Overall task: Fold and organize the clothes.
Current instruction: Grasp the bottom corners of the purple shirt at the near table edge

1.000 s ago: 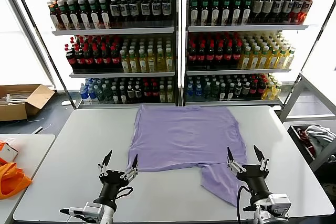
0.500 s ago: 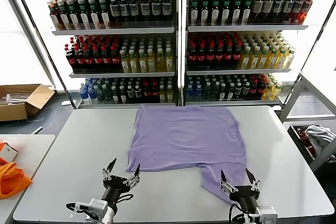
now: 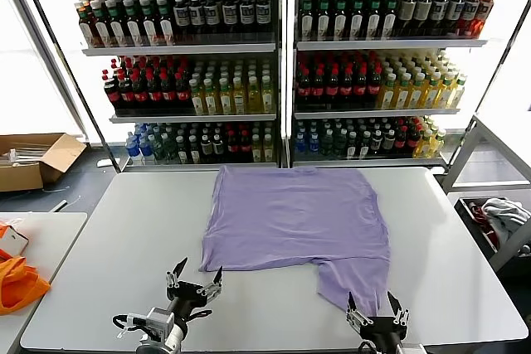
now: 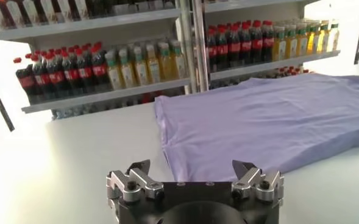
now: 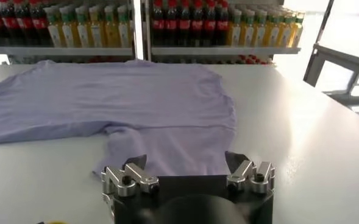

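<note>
White table [image 3: 108,230] under me. Only thing on it: lavender T-shirt [image 3: 299,213], spread flat ahead of my fingers. Its near-left corner sits just beyond my left fingers [image 3: 176,272]; a loose flap reaches my right fingers [image 3: 352,301].

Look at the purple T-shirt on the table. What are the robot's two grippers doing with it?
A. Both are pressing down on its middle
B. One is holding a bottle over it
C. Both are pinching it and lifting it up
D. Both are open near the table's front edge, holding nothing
D: the left gripper and the right gripper sit open at the near edge of the table, neither gripping the purple T-shirt, which lies flat.
</note>
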Robot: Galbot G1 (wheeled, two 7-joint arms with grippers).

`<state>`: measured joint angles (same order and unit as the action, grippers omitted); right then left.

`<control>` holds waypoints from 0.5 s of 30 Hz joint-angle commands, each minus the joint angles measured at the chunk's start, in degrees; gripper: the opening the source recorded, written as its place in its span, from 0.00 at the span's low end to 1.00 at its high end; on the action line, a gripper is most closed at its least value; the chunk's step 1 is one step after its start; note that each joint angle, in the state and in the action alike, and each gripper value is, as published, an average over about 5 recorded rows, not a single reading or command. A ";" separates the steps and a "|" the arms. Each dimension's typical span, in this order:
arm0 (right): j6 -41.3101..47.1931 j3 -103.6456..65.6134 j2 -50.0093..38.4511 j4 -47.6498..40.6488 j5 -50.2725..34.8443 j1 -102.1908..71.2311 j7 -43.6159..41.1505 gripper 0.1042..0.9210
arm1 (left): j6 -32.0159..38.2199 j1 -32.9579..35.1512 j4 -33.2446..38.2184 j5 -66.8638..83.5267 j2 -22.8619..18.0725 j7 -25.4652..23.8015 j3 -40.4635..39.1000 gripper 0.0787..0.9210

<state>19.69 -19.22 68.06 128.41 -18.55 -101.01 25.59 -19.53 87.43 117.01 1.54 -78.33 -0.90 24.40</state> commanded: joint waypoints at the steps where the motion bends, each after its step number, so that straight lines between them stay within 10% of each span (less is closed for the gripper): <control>1: -0.19 0.81 1.17 -0.82 1.18 -0.62 0.66 0.88 | -0.66 -3.01 -3.42 1.41 0.34 0.41 -0.38 0.88; 15: 0.32 0.40 1.70 -2.03 1.33 -0.32 1.51 0.88 | -0.71 -5.03 -5.30 3.69 0.25 0.63 -0.29 0.88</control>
<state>19.94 -18.94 69.45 126.96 -17.52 -101.16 26.86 -20.17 83.77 113.47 3.81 -78.14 -0.32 24.09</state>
